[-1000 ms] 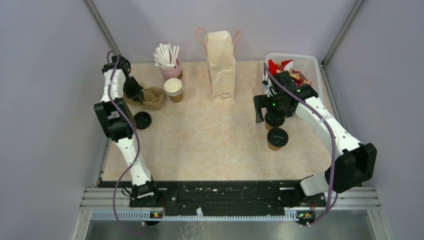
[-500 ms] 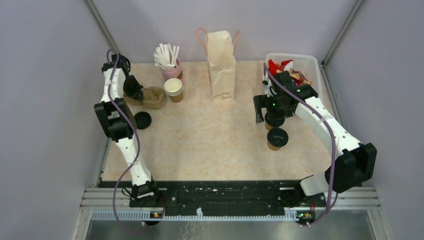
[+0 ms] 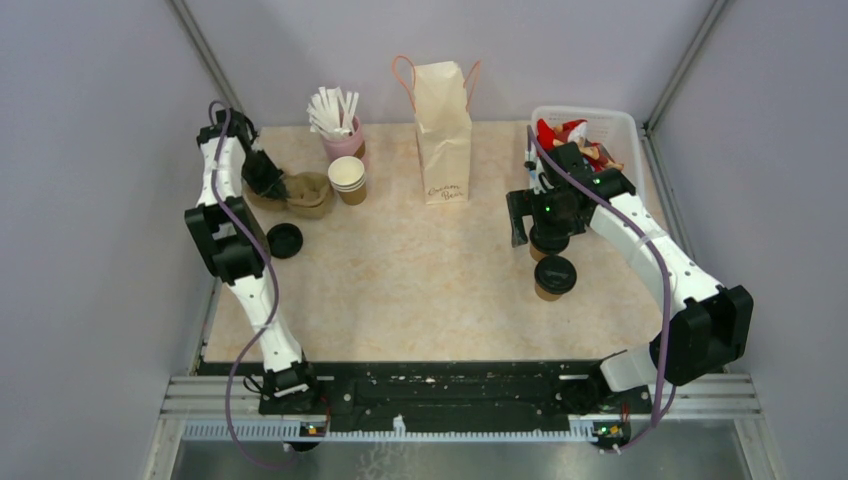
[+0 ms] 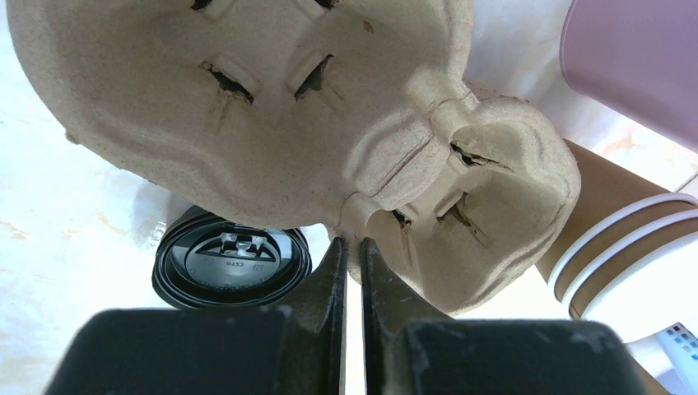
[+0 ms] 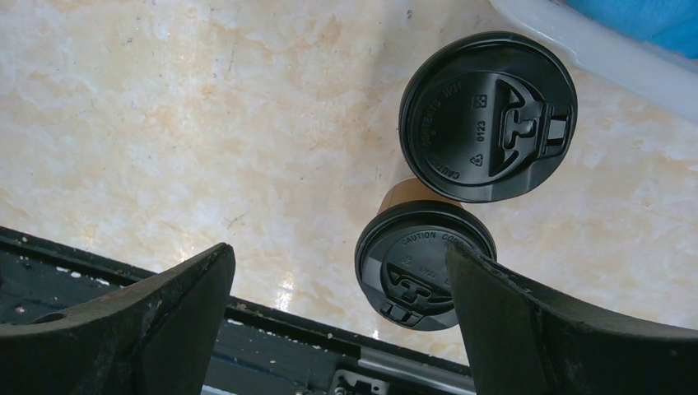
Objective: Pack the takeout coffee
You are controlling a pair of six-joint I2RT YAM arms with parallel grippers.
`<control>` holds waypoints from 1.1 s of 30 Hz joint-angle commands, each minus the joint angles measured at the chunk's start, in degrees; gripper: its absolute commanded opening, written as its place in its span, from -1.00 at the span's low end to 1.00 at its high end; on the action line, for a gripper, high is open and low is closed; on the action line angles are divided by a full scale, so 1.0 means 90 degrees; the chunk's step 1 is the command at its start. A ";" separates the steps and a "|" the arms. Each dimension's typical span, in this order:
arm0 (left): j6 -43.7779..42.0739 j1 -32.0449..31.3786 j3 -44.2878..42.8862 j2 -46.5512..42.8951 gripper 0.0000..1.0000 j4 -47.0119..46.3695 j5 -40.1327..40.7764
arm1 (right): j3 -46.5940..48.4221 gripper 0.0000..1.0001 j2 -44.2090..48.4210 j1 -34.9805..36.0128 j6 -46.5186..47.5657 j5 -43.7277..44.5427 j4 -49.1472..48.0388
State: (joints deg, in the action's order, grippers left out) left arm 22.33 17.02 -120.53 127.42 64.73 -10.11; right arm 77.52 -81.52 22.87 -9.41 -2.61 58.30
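Two takeout coffee cups, brown paper with black lids, stand at the right of the table: one in the open, the other partly under my right gripper. In the right wrist view both lids lie below my right gripper, which hangs open above them and touches neither. My left gripper is shut on the near rim of a brown pulp cup carrier, which sits at the far left. The tall paper bag stands upright at the back centre.
A loose black lid lies near the carrier, also under it in the left wrist view. A stack of lidless cups and a pink cup of straws stand right of the carrier. A white bin sits behind the right arm.
My left gripper's jaws have narrowed onto the carrier's rim and the left arm has shifted slightly left. The right arm and both cups have not moved.
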 commanded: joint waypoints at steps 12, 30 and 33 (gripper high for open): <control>-0.0062 0.0181 0.0078 -0.0012 -0.71 -0.0004 -0.0586 | 0.0080 0.97 0.0040 0.0041 0.0049 0.0032 -0.0150; -0.0093 0.0186 0.0100 0.0103 -0.57 0.0001 -0.0683 | 0.0108 0.97 0.0025 0.0046 0.0051 0.0078 -0.0133; -0.0103 0.0180 0.0077 0.0101 -0.50 0.0003 -0.0699 | 0.0110 0.97 0.0034 0.0044 0.0054 0.0079 -0.0131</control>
State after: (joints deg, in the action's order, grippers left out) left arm 22.28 18.41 -119.96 128.03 64.86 -15.00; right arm 77.52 -81.52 22.87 -9.41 -2.61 58.30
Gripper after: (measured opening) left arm 0.227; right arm 0.985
